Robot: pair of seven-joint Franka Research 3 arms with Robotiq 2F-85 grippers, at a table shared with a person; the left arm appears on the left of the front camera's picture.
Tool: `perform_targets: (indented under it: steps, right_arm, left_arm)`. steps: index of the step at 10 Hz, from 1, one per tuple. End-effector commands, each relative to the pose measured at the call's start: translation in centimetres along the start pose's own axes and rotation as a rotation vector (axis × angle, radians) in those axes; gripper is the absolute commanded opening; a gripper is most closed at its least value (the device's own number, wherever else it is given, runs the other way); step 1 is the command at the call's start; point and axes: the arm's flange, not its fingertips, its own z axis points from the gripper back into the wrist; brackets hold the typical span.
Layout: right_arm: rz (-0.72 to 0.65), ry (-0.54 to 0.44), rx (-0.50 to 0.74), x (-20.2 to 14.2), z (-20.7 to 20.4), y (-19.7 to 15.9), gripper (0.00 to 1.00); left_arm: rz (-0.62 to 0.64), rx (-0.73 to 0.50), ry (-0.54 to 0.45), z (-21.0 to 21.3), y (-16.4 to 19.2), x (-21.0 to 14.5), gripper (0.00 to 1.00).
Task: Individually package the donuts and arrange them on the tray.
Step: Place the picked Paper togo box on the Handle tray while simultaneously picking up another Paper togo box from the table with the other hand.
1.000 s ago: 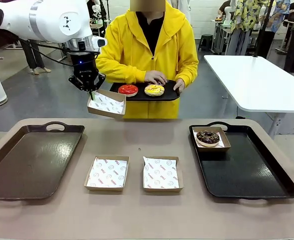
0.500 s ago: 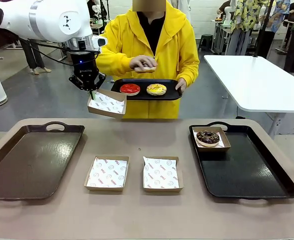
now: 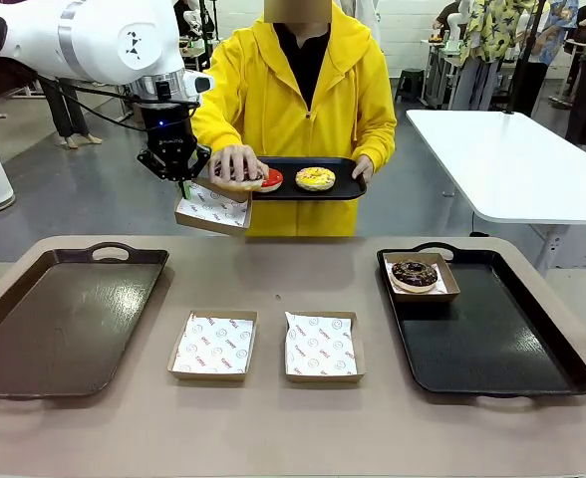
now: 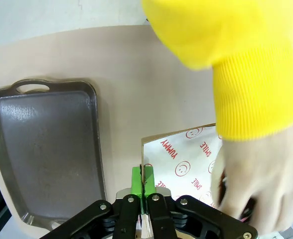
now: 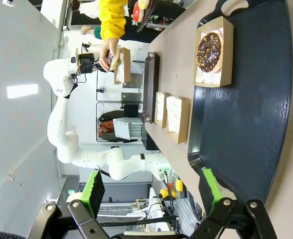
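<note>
Donuts (image 3: 315, 178) wait upper centre while the left end effector (image 3: 183, 186), clenched on a box (image 3: 213, 209) rim, holds it up for the person's hand (image 3: 238, 162) to fill; right end effector (image 5: 151, 191) gapes.

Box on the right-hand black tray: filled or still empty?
Filled. The box holds a chocolate donut with sprinkles on its paper, in the far left corner of the tray.

A large open robotics lab or test hall, not a home; a bare grey floor (image 3: 74, 204) stretches back toward twelve o'clock; a white folding table (image 3: 512, 159) stands at two o'clock; more people (image 3: 492, 40) stand farther off at one o'clock; a white robot arm (image 3: 84, 40) hangs at ten o'clock above the beige worktable (image 3: 273, 269).
</note>
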Motion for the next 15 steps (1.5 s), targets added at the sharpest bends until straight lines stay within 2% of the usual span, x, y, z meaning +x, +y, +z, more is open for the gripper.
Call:
perform_targets:
  steps: [1,15]
  right_arm:
    - [-0.006,0.0,-0.001,0.04,0.08,0.06,1.0]
    - [-0.006,0.0,-0.001,0.04,0.08,0.06,1.0]
  left_arm:
    - [-0.008,-0.008,-0.007,0.0,0.35,-0.45,0.0]
    - [-0.008,-0.008,-0.007,0.0,0.35,-0.45,0.0]
